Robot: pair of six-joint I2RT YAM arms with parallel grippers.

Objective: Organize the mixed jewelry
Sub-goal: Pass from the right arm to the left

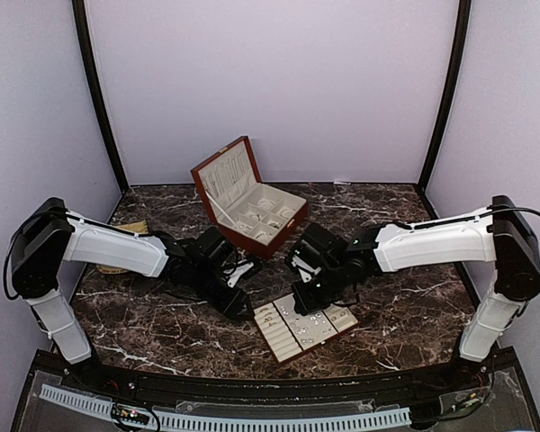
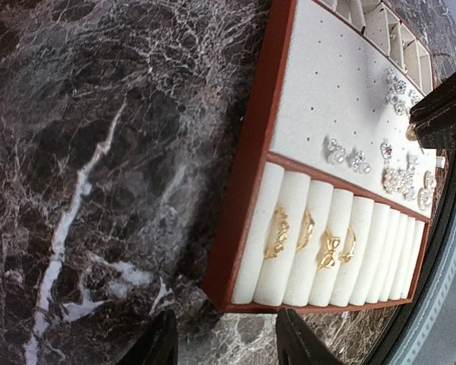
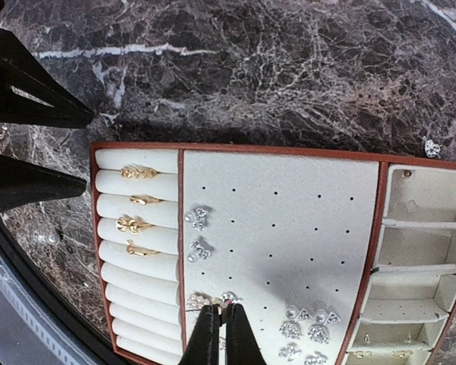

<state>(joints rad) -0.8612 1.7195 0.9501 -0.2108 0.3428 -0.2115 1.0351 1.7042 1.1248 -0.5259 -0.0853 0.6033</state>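
Note:
The cream slotted tray [image 1: 288,340] lies at the front centre of the table. Several gold rings [image 3: 138,172] sit in its roll slots, and silvery earrings [image 3: 198,218] dot its pinhole pad. My right gripper [image 3: 222,323] hangs over the pad, shut on a small silvery earring [image 3: 229,298] beside a pearly cluster. My left gripper [image 2: 226,346] stands open above bare marble, just off the tray's ring-end corner [image 2: 224,293], with nothing between its fingers. One loose silvery piece [image 3: 432,147] lies on the marble beyond the tray.
The red-brown wooden box [image 1: 249,202] stands open behind both arms, with its lid up. Small cream compartments [image 3: 414,251] fill the tray's far end. The left gripper's black fingers [image 3: 30,103] reach in close to the tray's ring end.

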